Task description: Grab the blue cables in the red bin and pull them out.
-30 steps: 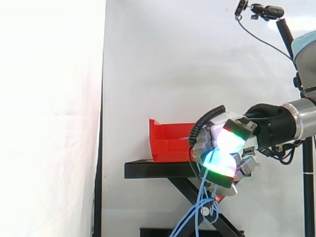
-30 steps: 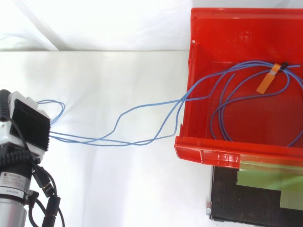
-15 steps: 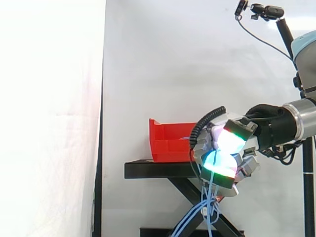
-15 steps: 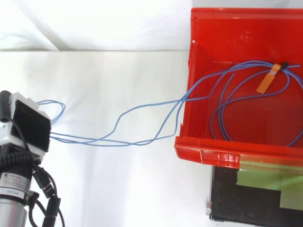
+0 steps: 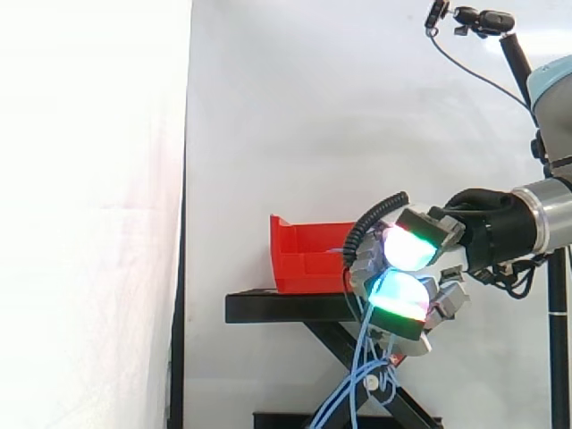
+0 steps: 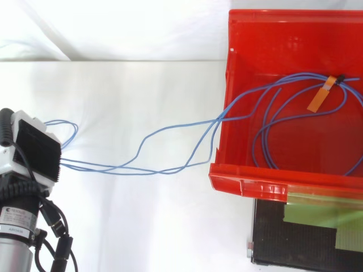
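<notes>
The cables (image 6: 187, 124) lay much as half a second before, part coiled in the bin (image 6: 249, 186), part trailing over its wall to the robot hand (image 5: 399, 298), which stayed curled around them, its upper pad lifted slightly, strands hanging below.

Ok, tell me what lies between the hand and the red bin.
In the top view, only the blue cables cross that stretch, running from the hand over the red bin's left wall.

Bright, even light; blown-out glare on the white curtain (image 5: 89, 179); faint soft shadows.
</notes>
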Robot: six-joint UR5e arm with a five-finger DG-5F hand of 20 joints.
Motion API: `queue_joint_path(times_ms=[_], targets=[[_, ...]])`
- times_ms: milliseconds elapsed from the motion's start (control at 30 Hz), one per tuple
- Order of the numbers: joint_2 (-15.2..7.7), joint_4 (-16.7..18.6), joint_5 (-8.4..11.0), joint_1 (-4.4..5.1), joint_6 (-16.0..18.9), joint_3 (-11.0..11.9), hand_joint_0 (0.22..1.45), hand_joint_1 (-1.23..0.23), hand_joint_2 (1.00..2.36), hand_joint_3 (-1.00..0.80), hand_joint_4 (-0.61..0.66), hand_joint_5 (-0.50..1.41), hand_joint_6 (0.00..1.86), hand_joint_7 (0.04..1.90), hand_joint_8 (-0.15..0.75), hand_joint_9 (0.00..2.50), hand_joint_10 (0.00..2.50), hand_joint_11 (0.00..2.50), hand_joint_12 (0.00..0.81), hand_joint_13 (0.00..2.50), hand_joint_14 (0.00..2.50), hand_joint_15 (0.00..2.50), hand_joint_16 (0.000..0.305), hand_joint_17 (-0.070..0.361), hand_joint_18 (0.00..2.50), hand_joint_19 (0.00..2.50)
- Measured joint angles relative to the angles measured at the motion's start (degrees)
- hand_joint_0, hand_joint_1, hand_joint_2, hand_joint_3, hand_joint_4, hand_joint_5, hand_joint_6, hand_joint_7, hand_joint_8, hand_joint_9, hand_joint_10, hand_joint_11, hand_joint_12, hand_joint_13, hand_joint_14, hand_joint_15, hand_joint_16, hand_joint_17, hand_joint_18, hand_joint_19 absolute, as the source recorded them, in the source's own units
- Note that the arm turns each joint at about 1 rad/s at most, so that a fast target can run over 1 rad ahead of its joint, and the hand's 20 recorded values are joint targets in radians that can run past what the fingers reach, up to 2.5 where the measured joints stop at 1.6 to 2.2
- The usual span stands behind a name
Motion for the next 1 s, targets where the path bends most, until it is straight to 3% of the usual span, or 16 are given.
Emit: queue_joint_path(times_ms=[1000], targets=[[-0.04, 0.00, 0.07, 0.01, 0.00, -0.01, 0.68, -0.84, 1.00, -1.00, 0.26, 1.21, 0.01, 0.74, 0.075, 1.46, 0.03, 1.83, 0.434, 1.73, 0.02, 1.64, 0.049, 0.111, 1.04, 1.06]])
